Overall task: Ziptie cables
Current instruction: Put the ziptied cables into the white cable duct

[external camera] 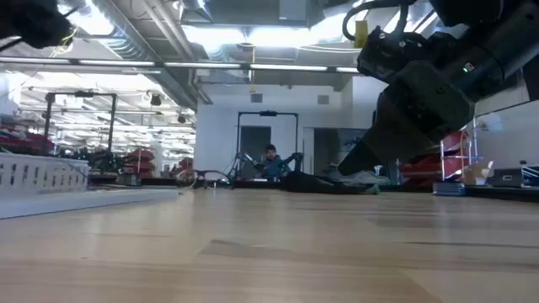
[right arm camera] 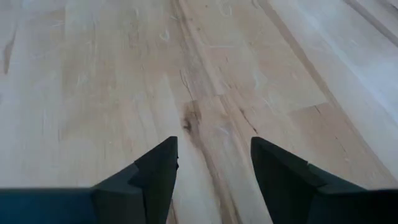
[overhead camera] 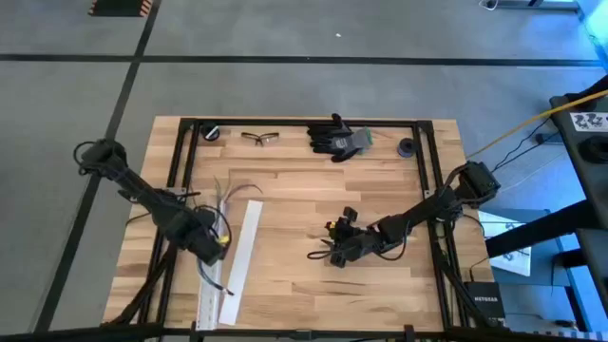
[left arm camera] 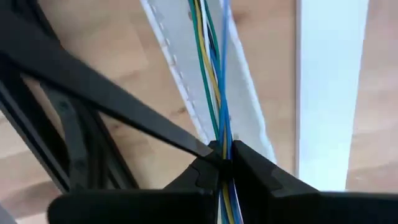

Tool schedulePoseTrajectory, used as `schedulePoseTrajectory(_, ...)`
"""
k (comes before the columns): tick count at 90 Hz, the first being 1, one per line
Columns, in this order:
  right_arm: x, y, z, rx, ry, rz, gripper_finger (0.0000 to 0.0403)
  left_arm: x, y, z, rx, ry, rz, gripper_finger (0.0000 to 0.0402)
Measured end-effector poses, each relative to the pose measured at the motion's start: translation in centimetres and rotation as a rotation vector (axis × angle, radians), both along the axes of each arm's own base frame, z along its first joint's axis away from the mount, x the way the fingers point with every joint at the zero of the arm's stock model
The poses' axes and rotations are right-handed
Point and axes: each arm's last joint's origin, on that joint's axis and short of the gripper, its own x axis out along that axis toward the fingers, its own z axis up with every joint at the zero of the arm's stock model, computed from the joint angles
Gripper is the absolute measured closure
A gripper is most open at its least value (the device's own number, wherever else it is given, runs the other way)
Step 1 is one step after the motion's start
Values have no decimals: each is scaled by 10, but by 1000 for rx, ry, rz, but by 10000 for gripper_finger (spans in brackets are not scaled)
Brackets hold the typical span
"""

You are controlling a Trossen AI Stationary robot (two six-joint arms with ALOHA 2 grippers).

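The cables (overhead camera: 231, 190) are a thin bundle of green, yellow, blue and white wires (left arm camera: 217, 74) at the table's left. Their far ends splay apart. In the left wrist view they run along a white channel strip (left arm camera: 245, 93). My left gripper (overhead camera: 217, 245) is shut on them (left arm camera: 225, 163). My right gripper (overhead camera: 328, 255) hovers low over bare wood at the table's middle. It is open (right arm camera: 214, 162), with nothing between its fingers. The low view shows it at the upper right (external camera: 404, 109). My left gripper pinches the wire bundle between its two fingertips (left arm camera: 205, 165), with the wires (left arm camera: 222, 146) passing straight through the gap. The bundle runs on beyond the fingers, over the white strip. The high view shows the hold partway along the bundle, with the splayed ends on the far side.
A second white strip (overhead camera: 243, 247) lies right of the left gripper. Black gloves (overhead camera: 337, 139), safety glasses (overhead camera: 259, 138) and two small dark round things (overhead camera: 211, 133) (overhead camera: 407, 145) line the far edge. A black frame (overhead camera: 432, 190) borders the table.
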Motion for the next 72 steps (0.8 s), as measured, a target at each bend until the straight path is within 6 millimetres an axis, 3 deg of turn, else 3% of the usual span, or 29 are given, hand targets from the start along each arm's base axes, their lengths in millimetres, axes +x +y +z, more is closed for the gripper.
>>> schedulePoseTrajectory(18,0,0,0,0,0,0,214,7,-17,-10,-50,-20,-191,384)
schedulePoseTrajectory(40,1,1,1,10,-19,-1,214,20,-28,-29,-7,-38,-181,353)
schedulePoseTrajectory(51,2,1,3,18,-36,-1,214,22,-30,-37,-2,4,-160,324)
schedulePoseTrajectory(72,3,2,3,25,-43,-3,214,20,-35,-39,-74,64,-278,243)
